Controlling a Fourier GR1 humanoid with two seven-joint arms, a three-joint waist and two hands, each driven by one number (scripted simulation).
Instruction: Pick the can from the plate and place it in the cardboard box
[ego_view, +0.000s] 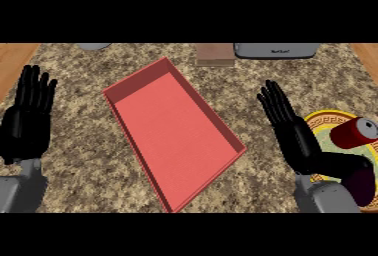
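In the head view, the red can (354, 133) is lying on its side on the yellow-rimmed plate (319, 120) at the right edge of the granite counter (81, 150), just right of the right hand (291, 132), which is holding nothing, its fingers straight and its thumb reaching under the can. The red cardboard box (173, 132) is sitting open at the counter's middle, while the left hand (26, 125) is resting flat-fingered and wide at the left edge.

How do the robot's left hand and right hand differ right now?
The left hand shows near the view's left edge over bare counter; the right hand sits beside the plate holding the can. The left points straight up; the right leans leftward. Both are open, holding nothing.
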